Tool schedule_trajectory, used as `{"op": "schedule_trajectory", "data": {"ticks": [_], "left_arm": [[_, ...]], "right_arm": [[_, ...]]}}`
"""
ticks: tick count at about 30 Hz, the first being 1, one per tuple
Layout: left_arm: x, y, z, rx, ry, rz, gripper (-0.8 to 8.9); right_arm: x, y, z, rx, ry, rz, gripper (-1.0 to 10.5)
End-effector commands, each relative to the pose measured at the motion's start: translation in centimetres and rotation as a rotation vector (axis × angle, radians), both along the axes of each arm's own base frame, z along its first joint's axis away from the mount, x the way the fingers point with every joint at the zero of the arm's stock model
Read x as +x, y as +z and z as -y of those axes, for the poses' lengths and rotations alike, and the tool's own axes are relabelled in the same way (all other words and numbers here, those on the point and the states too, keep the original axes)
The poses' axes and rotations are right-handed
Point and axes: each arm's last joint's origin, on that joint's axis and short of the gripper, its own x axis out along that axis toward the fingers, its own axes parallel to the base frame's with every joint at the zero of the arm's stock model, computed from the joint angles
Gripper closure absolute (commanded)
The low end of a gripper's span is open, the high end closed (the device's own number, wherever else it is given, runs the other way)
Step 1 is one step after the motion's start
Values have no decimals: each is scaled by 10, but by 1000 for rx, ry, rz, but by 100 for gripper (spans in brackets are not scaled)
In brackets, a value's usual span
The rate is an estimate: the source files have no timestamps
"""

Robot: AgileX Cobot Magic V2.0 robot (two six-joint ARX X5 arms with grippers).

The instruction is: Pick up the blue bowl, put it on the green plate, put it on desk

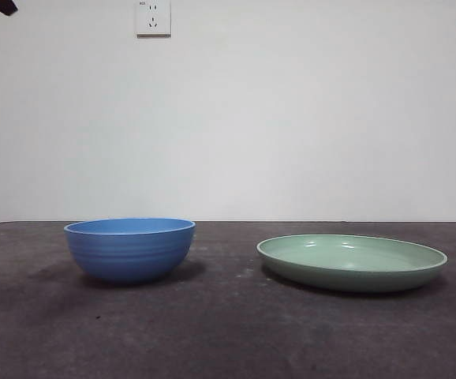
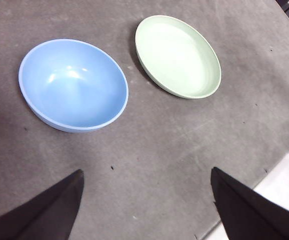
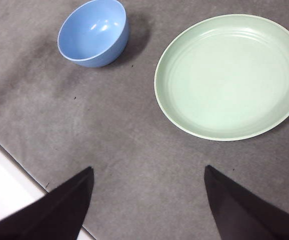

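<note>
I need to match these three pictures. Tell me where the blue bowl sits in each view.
Front view: the blue bowl stands on the desk, left of centre.
Left wrist view: the bowl is upper left, seen from above, empty.
Right wrist view: the bowl is at the top, left of centre.
Shared landmark: the green plate lies beside it in every view, not touching it.

Blue bowl upright beside green plate, apart, on desk.

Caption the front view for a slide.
Empty blue bowl and green plate stand apart on the desk, both arms waiting above.
</note>
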Motion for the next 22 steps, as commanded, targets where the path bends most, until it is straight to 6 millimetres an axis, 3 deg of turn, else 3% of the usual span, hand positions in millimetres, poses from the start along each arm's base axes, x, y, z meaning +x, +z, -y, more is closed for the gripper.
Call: {"op": "schedule_trajectory", "data": {"ticks": [1,6,13,22], "left_arm": [[10,5,1,10,48,6,403],[30,6,5,62,99,-34,404],[75,8,21,155,121,-97,408],[137,-14,45,331,181,-180,409]], "right_arm": [[1,6,-1,6,4,18,594],[1,6,-1,6,4,19,594],[2,6,-1,6,4,20,594],[2,7,-1,7,4,26,594]]}}
